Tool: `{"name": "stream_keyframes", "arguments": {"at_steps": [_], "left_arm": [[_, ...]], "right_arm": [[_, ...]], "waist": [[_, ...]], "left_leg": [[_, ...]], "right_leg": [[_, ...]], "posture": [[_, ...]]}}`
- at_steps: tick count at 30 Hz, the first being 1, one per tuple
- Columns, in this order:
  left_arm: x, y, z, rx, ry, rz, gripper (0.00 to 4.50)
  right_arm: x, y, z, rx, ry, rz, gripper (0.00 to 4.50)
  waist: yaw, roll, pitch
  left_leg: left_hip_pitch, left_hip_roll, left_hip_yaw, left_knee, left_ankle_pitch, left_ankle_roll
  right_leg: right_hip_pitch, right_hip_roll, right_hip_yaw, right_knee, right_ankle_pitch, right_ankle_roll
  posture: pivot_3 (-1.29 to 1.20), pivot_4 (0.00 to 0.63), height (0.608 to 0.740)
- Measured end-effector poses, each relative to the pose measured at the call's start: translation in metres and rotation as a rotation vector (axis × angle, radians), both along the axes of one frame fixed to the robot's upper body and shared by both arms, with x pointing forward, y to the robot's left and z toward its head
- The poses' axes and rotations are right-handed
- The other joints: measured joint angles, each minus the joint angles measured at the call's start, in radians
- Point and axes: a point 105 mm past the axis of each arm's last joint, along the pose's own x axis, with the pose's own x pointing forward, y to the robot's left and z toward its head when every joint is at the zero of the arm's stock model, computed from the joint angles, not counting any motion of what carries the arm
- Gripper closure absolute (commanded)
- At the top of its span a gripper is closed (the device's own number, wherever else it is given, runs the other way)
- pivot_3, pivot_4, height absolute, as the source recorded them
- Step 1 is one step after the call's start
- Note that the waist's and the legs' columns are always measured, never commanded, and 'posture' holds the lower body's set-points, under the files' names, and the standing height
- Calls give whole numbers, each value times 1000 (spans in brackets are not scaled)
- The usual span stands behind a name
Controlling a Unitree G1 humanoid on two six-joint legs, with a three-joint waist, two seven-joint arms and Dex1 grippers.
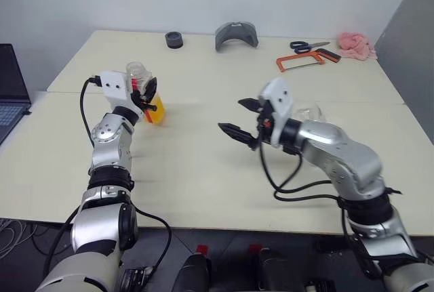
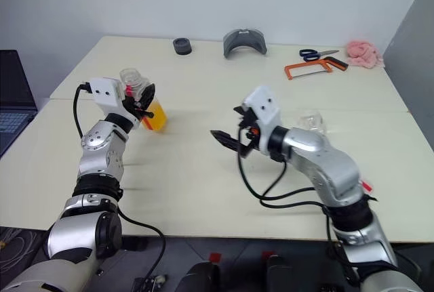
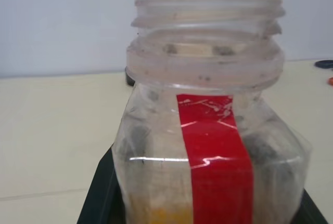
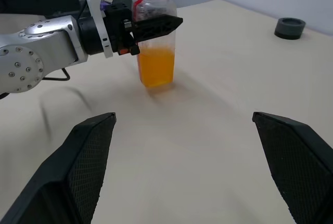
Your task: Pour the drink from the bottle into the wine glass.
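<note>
Cream table point(image 1: 203, 170), left claw point(image 4: 151, 29) gripping uncapped bottle point(image 4: 155, 42); wrist view reveals threads

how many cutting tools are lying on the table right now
2, both at the table's far right: blue-handled scissors and, just in front of them, an orange-framed hacksaw, left of a pink cloth. The arms could hide others.

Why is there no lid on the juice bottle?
Why, the pictures cannot tell. The bottle is open: its threaded mouth is bare. It stands upright in the left hand, orange drink low inside.
</note>
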Motion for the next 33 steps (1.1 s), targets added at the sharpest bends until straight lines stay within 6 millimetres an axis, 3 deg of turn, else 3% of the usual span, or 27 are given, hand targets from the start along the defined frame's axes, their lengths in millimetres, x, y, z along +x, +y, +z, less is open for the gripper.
{"name": "stream_keyframes", "arguments": {"at_steps": [8,17,22,33], "left_arm": [[3,7,-10,-27,17,56,2918],[5,-1,-11,-29,-7,43,28],[-2,-6,-24,-36,-6,41,28],[-23,7,-43,-9,13,120,28]], "right_arm": [[0,16,-9,-46,-6,37,0],[-4,27,-8,-38,-17,63,0],[-5,27,-9,-39,-13,63,0],[-15,23,-19,-47,26,83,0]], "waist": [[-1,0,0],[-12,0,0],[-15,0,0],[-20,0,0]], "left_leg": [[0,0,-1,-1,0,0],[0,0,-1,-1,0,0],[0,1,-2,-1,0,0],[1,1,-2,-1,-2,3]], "right_leg": [[0,1,-2,1,0,0],[-1,2,-2,2,0,0],[-1,2,-1,2,0,0],[-1,1,-1,2,0,0]], "posture": [[0,150,740],[0,150,740],[0,150,740],[0,150,740]]}}
